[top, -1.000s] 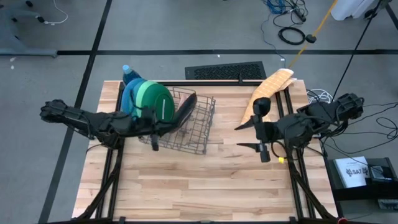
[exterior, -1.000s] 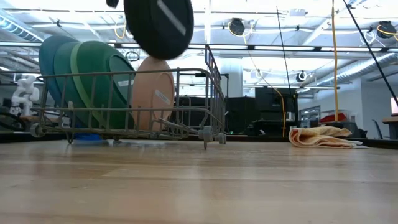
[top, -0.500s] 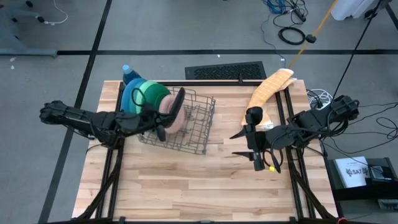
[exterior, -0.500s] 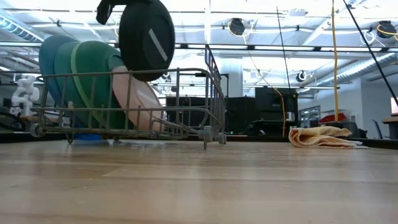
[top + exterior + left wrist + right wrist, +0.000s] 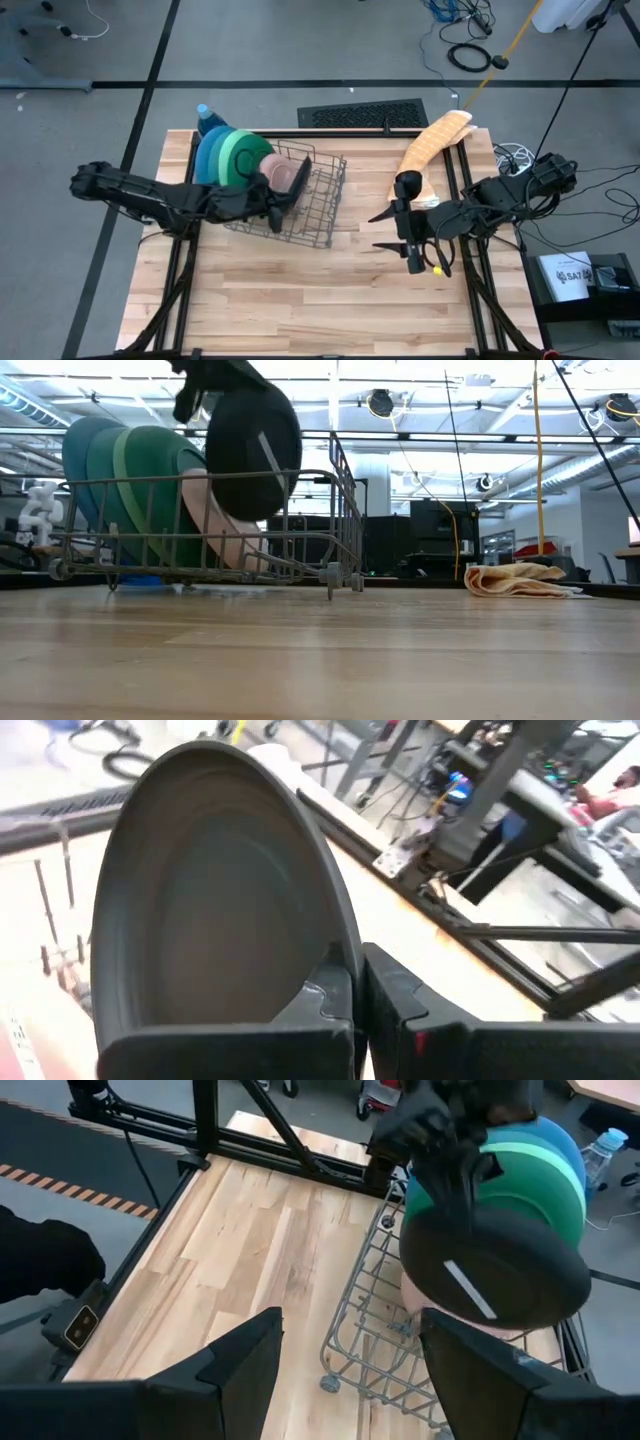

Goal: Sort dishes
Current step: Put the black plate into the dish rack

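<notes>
The left gripper (image 5: 272, 207) is pinching the black plate (image 5: 252, 453) over the rack (image 5: 318, 205) (pink plate (image 5: 293, 178) at nine o'clock); keep it upright, lowering slowly.

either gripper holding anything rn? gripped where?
Left gripper holds the black plate by its rim, over the rack. Right gripper is open, holding nothing.

Two dark jointed arms, matte black fingers (image 5: 240, 1370), small red mark on wrist.
</notes>
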Tool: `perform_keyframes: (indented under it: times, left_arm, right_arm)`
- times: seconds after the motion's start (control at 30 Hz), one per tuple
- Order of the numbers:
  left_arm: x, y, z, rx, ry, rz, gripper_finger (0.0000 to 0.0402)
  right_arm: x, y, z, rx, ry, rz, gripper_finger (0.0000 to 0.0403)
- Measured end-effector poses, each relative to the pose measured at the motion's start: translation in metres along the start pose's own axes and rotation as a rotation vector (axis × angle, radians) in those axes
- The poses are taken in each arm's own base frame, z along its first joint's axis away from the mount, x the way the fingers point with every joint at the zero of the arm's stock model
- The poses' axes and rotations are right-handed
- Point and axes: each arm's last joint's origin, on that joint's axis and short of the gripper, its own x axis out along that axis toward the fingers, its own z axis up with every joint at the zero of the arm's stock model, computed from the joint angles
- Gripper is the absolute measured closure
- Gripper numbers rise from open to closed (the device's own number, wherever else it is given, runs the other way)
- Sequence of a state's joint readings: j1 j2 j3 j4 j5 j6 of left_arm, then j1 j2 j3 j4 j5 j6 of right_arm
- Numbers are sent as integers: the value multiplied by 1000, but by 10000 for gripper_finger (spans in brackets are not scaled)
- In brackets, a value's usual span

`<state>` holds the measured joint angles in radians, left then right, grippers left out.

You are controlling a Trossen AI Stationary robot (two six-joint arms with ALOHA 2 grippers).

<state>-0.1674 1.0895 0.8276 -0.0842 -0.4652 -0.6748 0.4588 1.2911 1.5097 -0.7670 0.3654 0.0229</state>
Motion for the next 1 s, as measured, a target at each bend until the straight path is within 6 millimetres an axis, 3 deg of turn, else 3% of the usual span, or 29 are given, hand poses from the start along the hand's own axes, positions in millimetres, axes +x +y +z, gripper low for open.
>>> perform_keyframes:
  times: [0.27,0.37,0.67,1.0]
  left_arm:
    - [20,-2,-7,-34,-17,13,401]
    - [22,2,-5,-61,-33,36,401]
    - [27,20,-26,-150,-99,62,401]
    - [28,19,-25,-193,-128,4,401]
  right_arm:
    - [-3,9,0,-18,-5,31,172]
    - [-4,12,0,-24,-8,43,172]
    - [-2,20,-1,-48,1,65,172]
    - [3,23,-2,-57,14,64,172]
